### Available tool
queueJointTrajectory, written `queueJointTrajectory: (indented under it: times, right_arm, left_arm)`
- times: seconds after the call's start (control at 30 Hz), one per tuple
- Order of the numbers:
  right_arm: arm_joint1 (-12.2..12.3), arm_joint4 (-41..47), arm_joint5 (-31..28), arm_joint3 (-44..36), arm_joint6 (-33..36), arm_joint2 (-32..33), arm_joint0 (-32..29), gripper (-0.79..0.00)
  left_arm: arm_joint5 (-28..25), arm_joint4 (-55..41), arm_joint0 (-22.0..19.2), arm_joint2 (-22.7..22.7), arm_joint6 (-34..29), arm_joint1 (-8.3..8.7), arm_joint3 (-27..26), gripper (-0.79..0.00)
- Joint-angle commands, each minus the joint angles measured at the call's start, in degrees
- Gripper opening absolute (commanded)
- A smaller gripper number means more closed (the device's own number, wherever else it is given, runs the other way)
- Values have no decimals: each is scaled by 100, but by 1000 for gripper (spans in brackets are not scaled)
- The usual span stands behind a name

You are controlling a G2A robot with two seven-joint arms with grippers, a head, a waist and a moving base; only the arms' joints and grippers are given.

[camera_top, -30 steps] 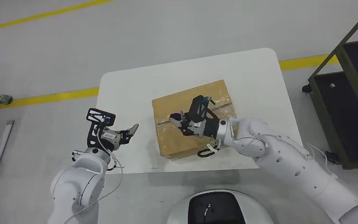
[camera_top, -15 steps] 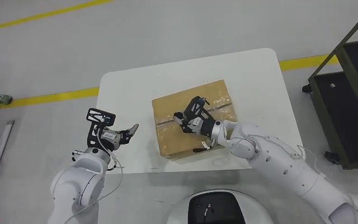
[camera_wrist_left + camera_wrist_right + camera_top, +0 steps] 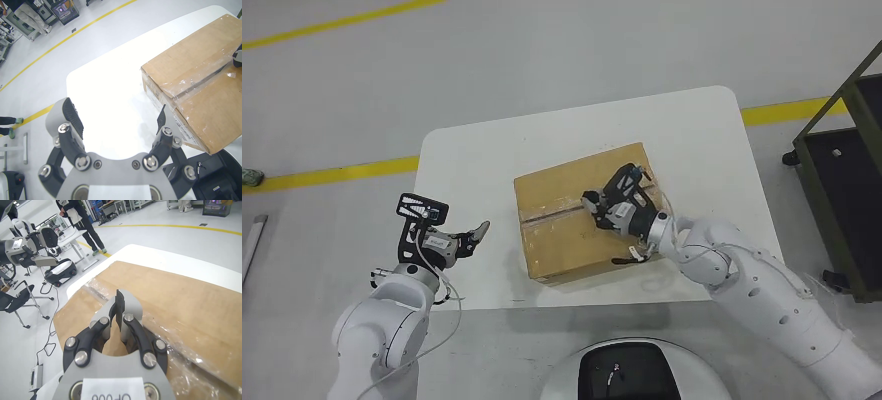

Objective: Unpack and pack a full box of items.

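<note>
A closed brown cardboard box (image 3: 572,235) (image 3: 206,102) (image 3: 166,289) lies in the middle of the white table (image 3: 472,160). Clear tape (image 3: 554,211) (image 3: 200,75) (image 3: 170,332) runs along its top seam and is crumpled and partly lifted. My right gripper (image 3: 594,203) (image 3: 117,306) is shut with nothing held, its tips low over the seam near the middle of the box top. My left gripper (image 3: 478,236) (image 3: 115,113) hangs open over bare table to the left of the box, clear of it.
A dark metal rack (image 3: 842,180) stands on the floor past the table's right side. Yellow floor lines (image 3: 332,175) run behind the table. Bare table surface lies left of and behind the box.
My right gripper has slid rightward along the taped seam, from the left part of the box top to about its middle. The left arm has kept still.
</note>
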Motion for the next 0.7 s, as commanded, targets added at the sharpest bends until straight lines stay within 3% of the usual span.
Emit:
queueJointTrajectory:
  times: [0.0,0.67]
  right_arm:
    - [31,-7,-17,-65,95,149,-70,-785]
    - [360,-295,-336,-588,917,1686,-825,-785]
  left_arm:
    - [0,0,0,0,0,0,0,0]
    - [0,0,0,0,0,0,0,0]
